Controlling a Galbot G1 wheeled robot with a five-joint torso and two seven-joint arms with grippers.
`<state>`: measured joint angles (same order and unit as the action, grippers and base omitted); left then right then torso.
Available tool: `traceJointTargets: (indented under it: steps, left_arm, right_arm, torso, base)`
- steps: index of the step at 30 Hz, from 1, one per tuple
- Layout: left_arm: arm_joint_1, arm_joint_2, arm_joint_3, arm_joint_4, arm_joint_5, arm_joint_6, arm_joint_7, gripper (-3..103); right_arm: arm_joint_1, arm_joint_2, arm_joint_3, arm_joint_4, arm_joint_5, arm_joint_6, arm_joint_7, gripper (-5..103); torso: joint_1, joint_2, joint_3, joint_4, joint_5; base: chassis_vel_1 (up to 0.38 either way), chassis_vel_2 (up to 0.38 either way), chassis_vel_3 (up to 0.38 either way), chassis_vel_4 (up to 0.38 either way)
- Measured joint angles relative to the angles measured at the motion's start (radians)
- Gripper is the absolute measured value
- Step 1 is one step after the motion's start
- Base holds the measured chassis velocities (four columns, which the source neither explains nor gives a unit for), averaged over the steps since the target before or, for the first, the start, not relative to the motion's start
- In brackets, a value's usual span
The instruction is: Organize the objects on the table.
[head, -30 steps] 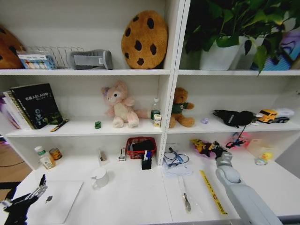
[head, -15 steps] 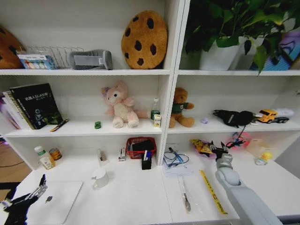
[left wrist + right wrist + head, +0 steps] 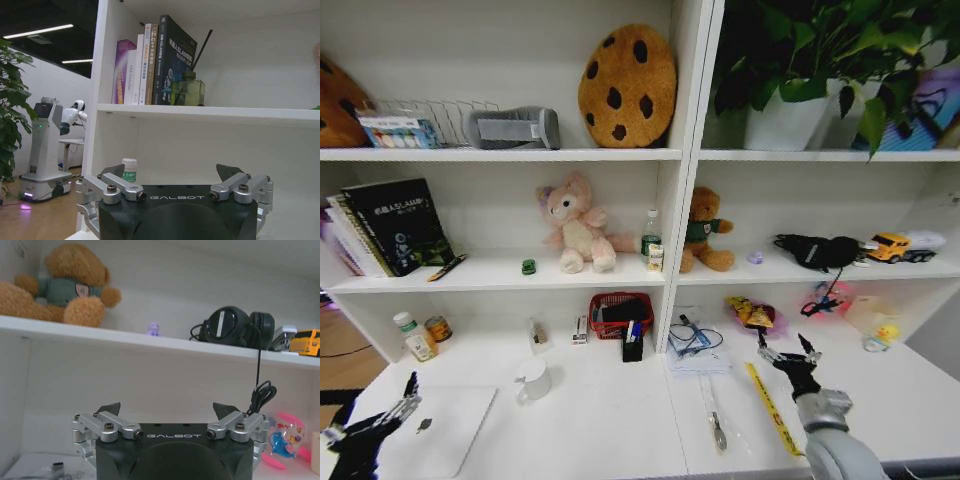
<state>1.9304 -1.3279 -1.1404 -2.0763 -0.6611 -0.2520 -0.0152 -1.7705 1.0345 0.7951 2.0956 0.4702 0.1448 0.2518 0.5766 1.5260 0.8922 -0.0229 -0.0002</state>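
the right claw [image 3: 783,350] hangs above the desk [image 3: 620,420] with its fingers spread wide and nothing between them, just beyond the far end of a yellow ruler [image 3: 772,409] that lies on the desk surface. from the right wrist view the same claw [image 3: 170,412] faces the shelving, its two dark fingertips well apart, with a brown teddy bear [image 3: 60,287] and black headphones [image 3: 235,327] on the shelf above it. the left claw [image 3: 370,420] hangs above the desk's near left corner, also open and empty, just beside the left edge of the silver laptop [image 3: 445,430], which lies flat and closed on the desk with its dark logo up. in the left wrist view that claw [image 3: 170,172] shows both fingertips parted, facing a shelf of upright books [image 3: 150,65]. a white mug [image 3: 533,379] stands on the desk to the right of the laptop, and a red basket [image 3: 620,312] sits farther back against the shelving. the tiny green toy car [image 3: 528,266] sits on the shelf above the desk, just left of the pink plush toy [image 3: 575,225].
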Motion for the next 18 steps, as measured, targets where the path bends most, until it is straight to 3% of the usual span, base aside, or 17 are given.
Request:
traceJointTargets:
  steps: [5, 18]
  left_arm:
    - [0.000, 0.000, 0.000, 0.000, 0.000, 0.000, 0.000, 100]
    - [0.000, 0.000, 0.000, 0.000, 0.000, 0.000, 0.000, 100]
  right_arm:
    - [-0.077, 0.028, 0.041, 0.101, 0.017, -0.001, -0.017, 100]
    - [-0.078, 0.030, 0.043, 0.105, 0.021, -0.012, -0.019, 100]
  torso:
    - [0.000, 0.000, 0.000, 0.0001, 0.0000]
    - [0.000, 0.000, 0.000, 0.0002, 0.0003]
  base:
    - [0.000, 0.000, 0.000, 0.000]
    - [0.000, 0.000, 0.000, 0.000]
